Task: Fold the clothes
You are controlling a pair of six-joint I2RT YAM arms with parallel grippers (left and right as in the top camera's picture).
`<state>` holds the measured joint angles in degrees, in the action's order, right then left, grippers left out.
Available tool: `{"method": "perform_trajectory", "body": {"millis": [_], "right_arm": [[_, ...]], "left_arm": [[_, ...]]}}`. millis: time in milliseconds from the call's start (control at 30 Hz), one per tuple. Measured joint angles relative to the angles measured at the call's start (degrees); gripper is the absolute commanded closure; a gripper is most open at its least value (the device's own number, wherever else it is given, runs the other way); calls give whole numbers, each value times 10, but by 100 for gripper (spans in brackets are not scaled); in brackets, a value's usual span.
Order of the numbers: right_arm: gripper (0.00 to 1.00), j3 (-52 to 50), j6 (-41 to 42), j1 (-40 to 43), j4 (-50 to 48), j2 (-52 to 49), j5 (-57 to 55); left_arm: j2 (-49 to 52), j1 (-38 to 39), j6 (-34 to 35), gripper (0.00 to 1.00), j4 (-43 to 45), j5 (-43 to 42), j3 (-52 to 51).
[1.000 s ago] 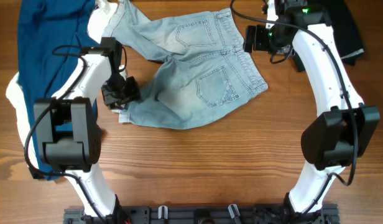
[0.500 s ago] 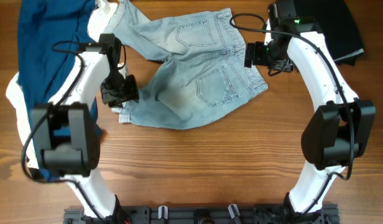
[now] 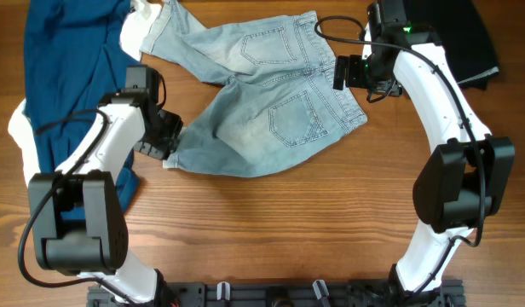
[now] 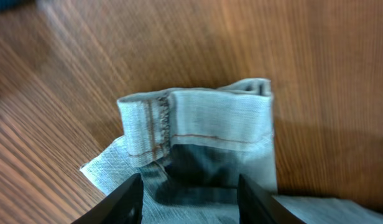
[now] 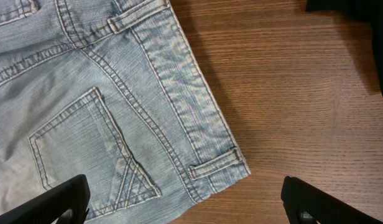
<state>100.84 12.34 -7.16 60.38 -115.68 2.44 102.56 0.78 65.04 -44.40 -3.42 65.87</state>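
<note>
The pale blue denim shorts (image 3: 271,94) lie spread on the table, back pockets up, waistband to the right. My left gripper (image 3: 167,136) is at the lower-left leg hem. In the left wrist view its fingers (image 4: 190,202) are apart with the turned-up hem (image 4: 204,130) between them. My right gripper (image 3: 339,73) hovers over the waistband, open and empty. In the right wrist view its fingers (image 5: 185,202) straddle the waistband corner and belt loop of the shorts (image 5: 104,81).
A navy shirt (image 3: 66,51) lies at the far left with a white cloth (image 3: 135,30) beside it, touching the shorts' upper leg. A black cloth (image 3: 471,38) lies at the top right, and also shows in the right wrist view (image 5: 365,25).
My left arm has swung and its gripper has turned at the leg hem. My right gripper has moved back over the waistband. The shorts have hardly moved.
</note>
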Motion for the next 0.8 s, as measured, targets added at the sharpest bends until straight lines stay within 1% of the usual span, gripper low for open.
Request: {"method": "perform_trajectory", "body": {"millis": [167,367,567,633,700,733,767,800], "right_arm": [[1,0,0,0,-2,0,0],[1,0,0,0,-3,0,0],[0,0,-2,2,-4,0,0],[1,0,-2,2,-3,0,0],[0,0,-2,2,-3,0,0],[0,0,-2,2,-3,0,0],[0,0,-2,2,-3,0,0],[1,0,-2,2,-4,0,0]], "left_arm": [[0,0,30,50,14,6,-12],[0,4,33,53,3,14,-15],[0,22,30,60,4,18,-17],[3,26,30,66,13,19,-17],[13,27,30,77,15,19,-17],[19,27,29,89,17,19,-17],[24,27,28,96,20,21,-17],[28,27,28,96,21,21,-17]]}}
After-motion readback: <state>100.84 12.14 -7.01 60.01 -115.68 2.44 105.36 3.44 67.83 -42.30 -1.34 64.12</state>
